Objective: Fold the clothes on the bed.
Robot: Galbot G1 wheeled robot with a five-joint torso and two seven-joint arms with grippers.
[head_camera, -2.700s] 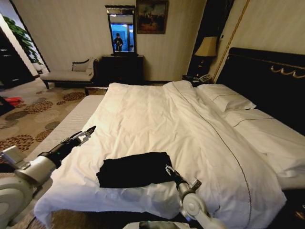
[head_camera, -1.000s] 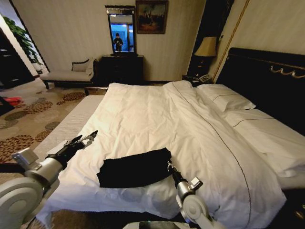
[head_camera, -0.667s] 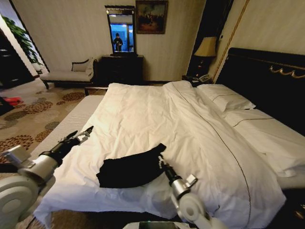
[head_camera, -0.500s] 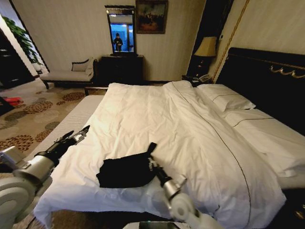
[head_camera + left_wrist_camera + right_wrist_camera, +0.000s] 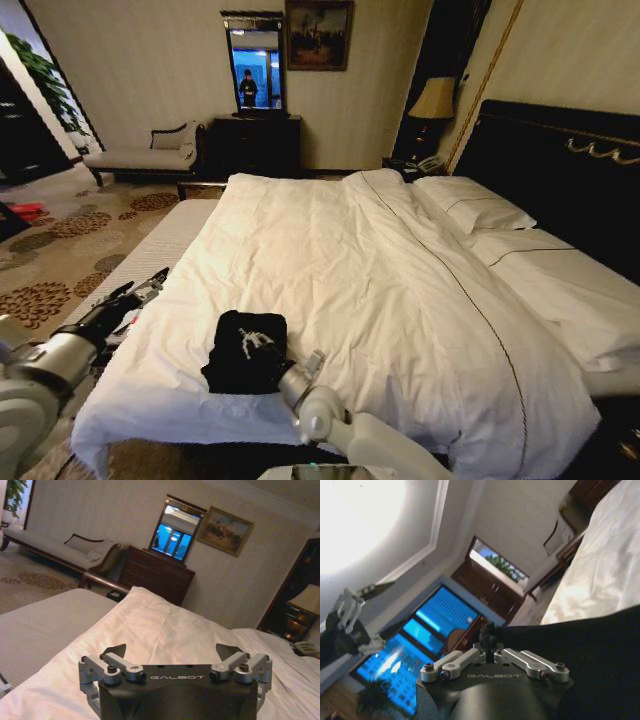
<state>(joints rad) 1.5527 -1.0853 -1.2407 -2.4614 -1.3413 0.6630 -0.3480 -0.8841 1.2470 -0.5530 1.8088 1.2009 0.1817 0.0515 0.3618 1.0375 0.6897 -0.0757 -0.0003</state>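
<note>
Clothes (image 5: 246,350): one black T-shirt, doubled over into a compact bundle near the foot edge of the bed (image 5: 330,250), toward its left corner, resting on the white duvet (image 5: 400,300). Right gripper (image 5: 262,347) laid over the bundle's near right side, fingers (image 5: 470,656) pressed together and pinching a bunched bit of black fabric, as seen close up in the right wrist view (image 5: 491,645). Left gripper (image 5: 152,283) held apart from the shirt, at the left edge of the bed, jaws spread wide and holding nothing; same spread fingers (image 5: 114,650) seen above the duvet in the left wrist view.
</note>
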